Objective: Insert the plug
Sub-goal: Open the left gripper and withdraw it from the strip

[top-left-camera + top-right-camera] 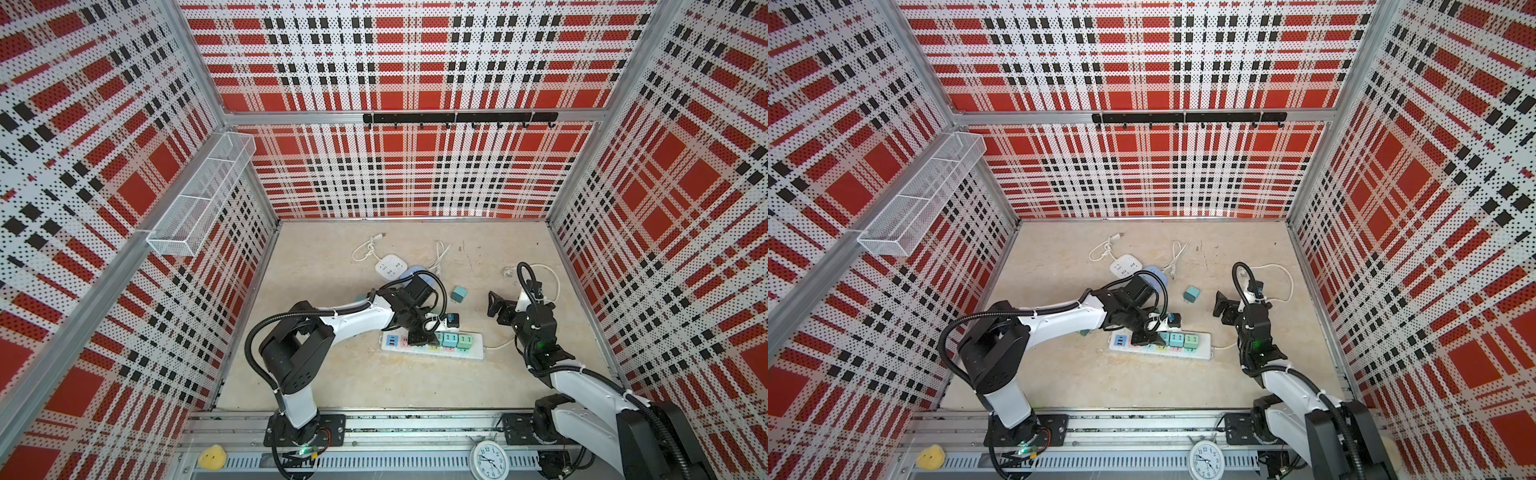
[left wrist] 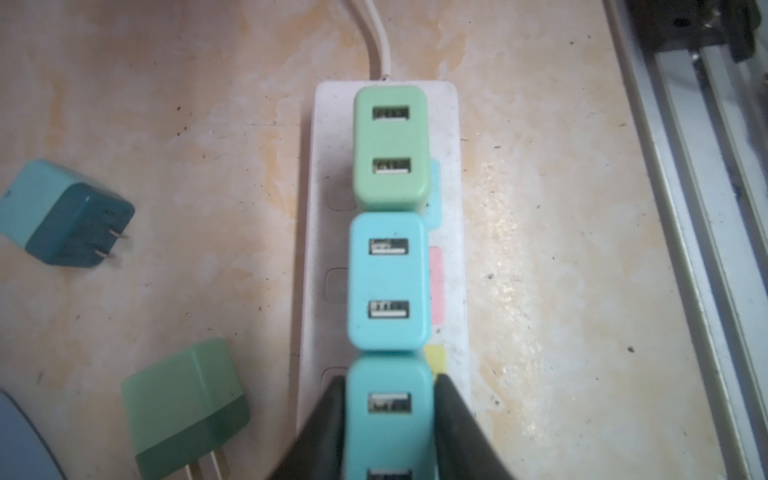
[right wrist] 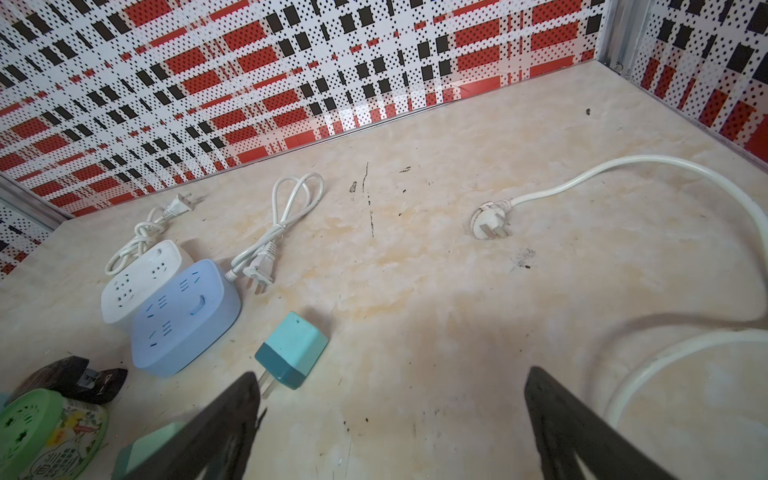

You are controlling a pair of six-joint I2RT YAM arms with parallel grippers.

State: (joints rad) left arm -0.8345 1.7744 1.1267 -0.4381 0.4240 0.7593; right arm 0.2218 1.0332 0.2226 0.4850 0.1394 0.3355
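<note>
1. My left pincer (image 2: 390, 377) straddles the turquoise 2-port USB charger plug (image 2: 388, 419), 1 finger close against each side. I cannot tell whether I am clenching it or have gone slack. The plug stands on the long white plastic power strip (image 2: 322, 232), third in a row of chargers.
2. Its prongs are hidden from me. If they are not fully home, letting go could leave the plug tilted or loose.
3. If I lift away while my fingers drag on its sides, I could pull the plug back out. I could also hoist the light strip off the beige marbled tabletop (image 2: 561, 249).
4. The pale blue charger (image 2: 388, 282) sits just against my plug. A sideways twist from me could lever it, and the mint green charger (image 2: 390, 145) behind it.
5. A loose dark green charger (image 2: 183, 399) and a loose teal charger (image 2: 62, 212) lie beside the strip. A sweeping retreat could knock them about.
6. My right pincer (image 3: 392, 376) is released, jaws wide and empty, well apart from the strip, so nothing braces it. The strip's white cord (image 3: 665, 166) curls near that arm, and snagging it would drag the strip.
</note>
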